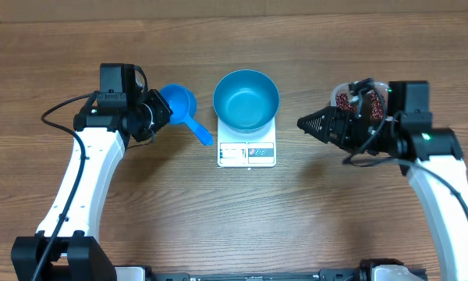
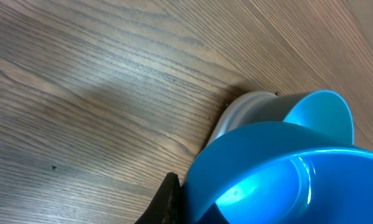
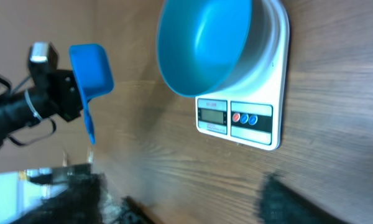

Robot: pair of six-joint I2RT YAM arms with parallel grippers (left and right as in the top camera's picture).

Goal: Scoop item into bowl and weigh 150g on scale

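Blue bowl (image 1: 246, 100) on white scale (image 1: 246, 154), surface centre, for weighing; left claw (image 1: 162, 114) clamped on blue scoop (image 1: 179, 101), ready to load; right claw (image 1: 306, 123) parted, empty, beside beans (image 1: 345, 99).

You will find no readable text, brand or number in any view. The scale (image 3: 275, 93) carries a grey display (image 3: 212, 113) on its front edge, but no digits can be made out on it. Beside it sit one red and two blue buttons (image 3: 244, 117). Any lettering around them is too small to read.
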